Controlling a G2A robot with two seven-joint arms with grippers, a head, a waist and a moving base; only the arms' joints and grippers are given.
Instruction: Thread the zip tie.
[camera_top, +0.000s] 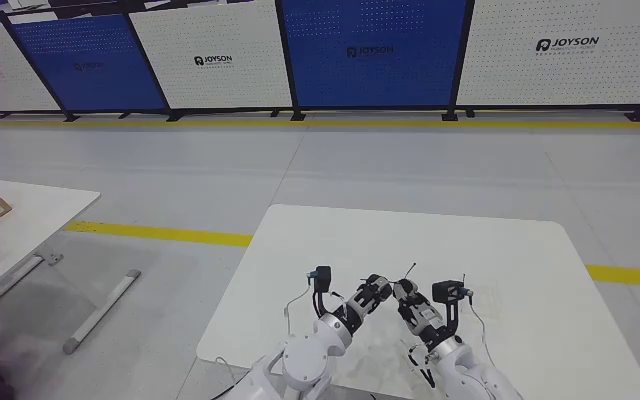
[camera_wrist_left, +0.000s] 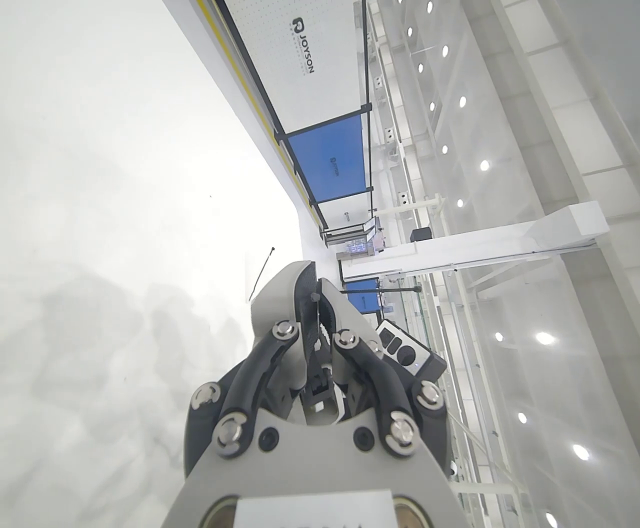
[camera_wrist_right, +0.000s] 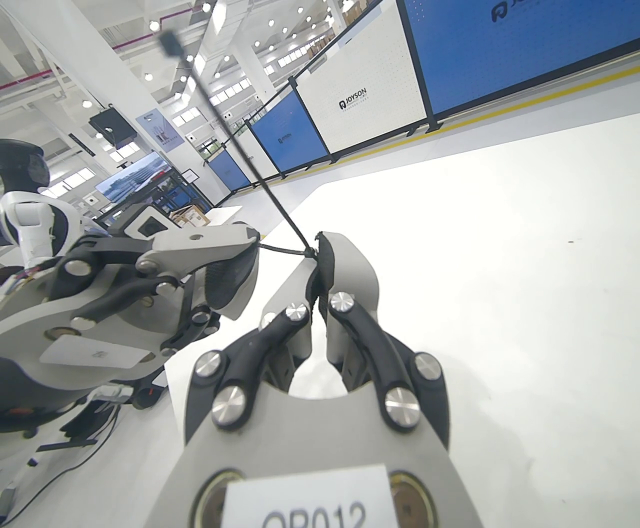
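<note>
White table, both arms low over its near middle, grippers tip to tip.

Left gripper: jaws nearly closed, pinching a thin black strip, one end of the zip tie.

Right gripper: jaws pressed together on the zip tie at a sharp bend.

From that bend a short length runs sideways across the small gap to the left gripper's fingertips. The long length slants up and away, clear of the table, ending in the square head. Tie held off the table between the two grippers, taut on the short span. Cannot tell if the end is through the head.
</note>
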